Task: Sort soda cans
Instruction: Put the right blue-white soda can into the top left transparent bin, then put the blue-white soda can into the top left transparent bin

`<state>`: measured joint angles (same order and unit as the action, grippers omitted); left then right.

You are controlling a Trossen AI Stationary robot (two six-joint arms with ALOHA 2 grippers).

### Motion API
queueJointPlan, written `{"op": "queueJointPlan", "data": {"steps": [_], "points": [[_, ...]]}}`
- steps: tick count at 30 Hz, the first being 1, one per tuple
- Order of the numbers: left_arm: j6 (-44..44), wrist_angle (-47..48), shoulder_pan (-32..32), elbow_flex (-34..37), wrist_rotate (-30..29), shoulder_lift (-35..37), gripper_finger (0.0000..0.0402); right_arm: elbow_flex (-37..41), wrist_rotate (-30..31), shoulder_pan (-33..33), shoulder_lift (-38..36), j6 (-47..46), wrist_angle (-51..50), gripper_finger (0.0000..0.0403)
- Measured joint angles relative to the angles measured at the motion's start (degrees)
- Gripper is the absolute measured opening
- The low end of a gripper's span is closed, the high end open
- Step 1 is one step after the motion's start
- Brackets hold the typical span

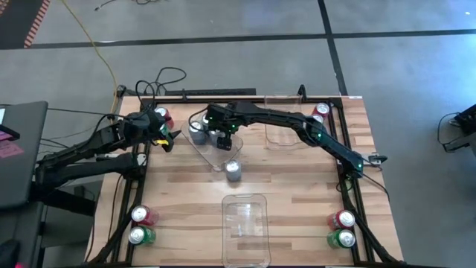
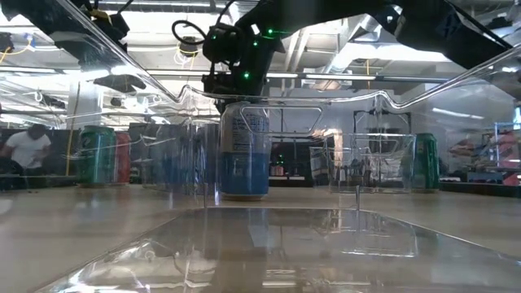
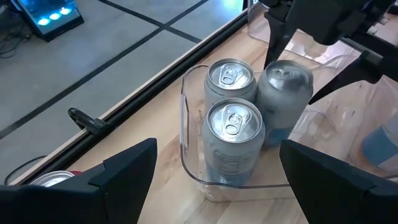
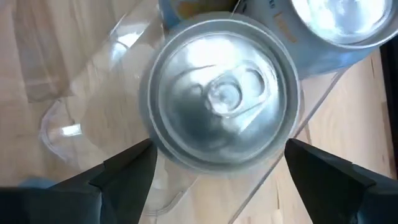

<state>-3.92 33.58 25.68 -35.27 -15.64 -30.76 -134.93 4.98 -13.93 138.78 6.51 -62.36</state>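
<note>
Three silver-blue cans point(image 3: 233, 124) stand in a clear bin point(image 1: 212, 149) at the table's middle. My right gripper point(image 4: 219, 146) hangs open over the one farthest to the right point(image 3: 285, 87), a finger on each side of its top point(image 4: 221, 93). Another silver-blue can point(image 1: 233, 170) stands alone on the table in front of the bin. My left gripper point(image 1: 167, 139) waits open just left of the bin, beside a red can point(image 1: 162, 116). Red and green cans stand in pairs at the near left corner point(image 1: 141, 216) and the near right corner point(image 1: 343, 220).
A second clear bin point(image 1: 279, 126) sits right of the first, under my right arm. A third point(image 1: 245, 223) lies at the near edge. One more red can point(image 1: 321, 112) stands at the far right corner. Bare wood lies between the bins and the near corners.
</note>
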Motion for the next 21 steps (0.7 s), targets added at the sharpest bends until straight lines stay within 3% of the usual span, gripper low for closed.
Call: {"op": "queueJointPlan", "data": {"steps": [9,14,21], "points": [[0.26,-0.04,0.0,0.0,0.01,0.01,0.0333,-0.02,3.34,0.14,-1.56,-1.83,-3.16,0.0369],[0.67,-0.14,0.01,0.0,-0.03,0.0,0.0333,-0.02,7.29,1.16,-5.6,-4.03,-6.08,0.0369],[0.66,0.03,0.0,0.0,-0.17,0.01,0.0333,-0.07,7.36,4.58,-13.82,-8.1,-7.7,0.0369]]}}
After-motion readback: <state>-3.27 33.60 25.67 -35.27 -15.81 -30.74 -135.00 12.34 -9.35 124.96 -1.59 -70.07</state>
